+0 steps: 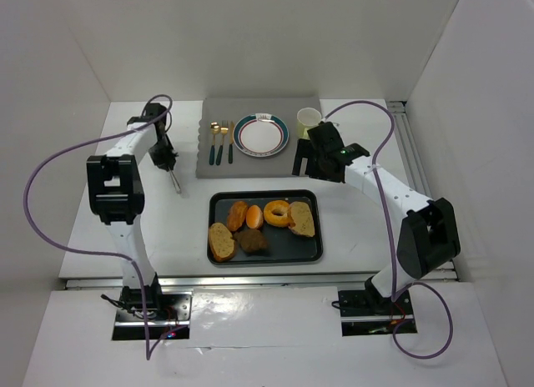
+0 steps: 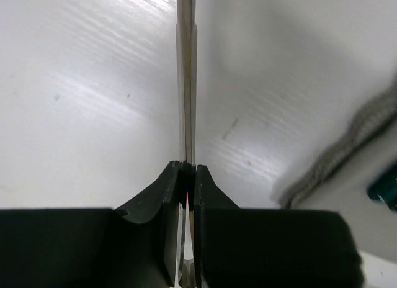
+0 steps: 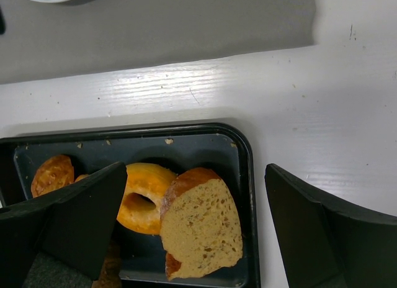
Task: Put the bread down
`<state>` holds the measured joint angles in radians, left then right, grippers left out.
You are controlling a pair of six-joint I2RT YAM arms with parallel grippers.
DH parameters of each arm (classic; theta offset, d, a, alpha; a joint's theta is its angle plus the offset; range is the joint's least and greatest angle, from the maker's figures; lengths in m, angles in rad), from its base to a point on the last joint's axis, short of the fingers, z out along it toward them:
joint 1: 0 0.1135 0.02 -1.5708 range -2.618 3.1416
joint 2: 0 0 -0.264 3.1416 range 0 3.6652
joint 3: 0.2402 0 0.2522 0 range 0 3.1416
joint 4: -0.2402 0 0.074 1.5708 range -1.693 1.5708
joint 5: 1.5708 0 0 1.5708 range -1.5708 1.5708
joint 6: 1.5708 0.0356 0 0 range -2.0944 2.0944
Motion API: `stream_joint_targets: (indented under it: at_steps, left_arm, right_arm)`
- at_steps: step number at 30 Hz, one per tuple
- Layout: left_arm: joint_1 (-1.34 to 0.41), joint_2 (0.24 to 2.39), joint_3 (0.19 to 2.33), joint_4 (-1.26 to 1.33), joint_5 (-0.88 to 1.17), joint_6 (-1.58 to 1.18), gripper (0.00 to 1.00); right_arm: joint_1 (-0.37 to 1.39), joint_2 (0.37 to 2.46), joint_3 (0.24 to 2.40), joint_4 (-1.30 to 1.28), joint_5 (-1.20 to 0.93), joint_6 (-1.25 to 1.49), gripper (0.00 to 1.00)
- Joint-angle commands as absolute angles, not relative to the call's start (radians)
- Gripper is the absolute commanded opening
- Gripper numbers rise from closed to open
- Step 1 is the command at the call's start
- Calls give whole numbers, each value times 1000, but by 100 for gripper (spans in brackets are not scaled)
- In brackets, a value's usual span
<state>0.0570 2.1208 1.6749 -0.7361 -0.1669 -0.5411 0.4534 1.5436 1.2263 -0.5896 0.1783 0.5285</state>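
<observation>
Wide open, the right pincer [image 3: 197, 201] hovers behind the tray [image 3: 245, 157], over the front edge of the mat, seemingly waiting while the left arm works. Left of the tray, the left pincer [image 2: 188, 176] clamps a metal utensil [image 2: 186, 83].

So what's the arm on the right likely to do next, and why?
Probably keep the right gripper still and wait while the left arm works. Its jaws are open, the slice lies in front of them at the right end of the tray, and the plate is empty. The left gripper is shut on a metal utensil.
</observation>
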Motion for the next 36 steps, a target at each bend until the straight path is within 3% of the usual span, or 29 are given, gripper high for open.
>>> stream_joint_targets:
  at_steps: [1,8,16,17,18,20,31,33,34,36]
  left_arm:
    - [31,1909,1666,-747,-163,-503,12]
    - [-174,1589,1502,-748,-25,-414,15]
    - [-414,1372,1430,-986,-181,-425,19]
    - [-429,1352,1402,-995,-202,-434,21]
    - [-463,1303,1385,-996,-202,-434,31]
    - [-483,1255,1358,-996,-202,-434,42]
    - [-552,1261,1345,-1071,-57,-477,51]
    - [-552,1261,1345,-1071,-45,-477,56]
    - [-552,1261,1345,-1080,-29,-477,64]
    - [-552,1261,1322,-1080,-19,-468,67]
  right_arm:
    - [449,1522,1241,-551,179,529,99]
    - [449,1522,1296,-548,198,494,99]
    - [370,1491,1407,-592,204,460,99]
    - [361,1482,1407,-592,195,460,99]
    - [360,1473,1398,-580,171,460,99]
    - [325,1460,1397,-569,152,460,99]
    - [302,1510,1433,-581,86,460,99]
    - [302,1509,1424,-581,86,460,99]
    - [302,1499,1424,-581,86,460,99]
    - [302,1499,1424,-581,86,460,99]
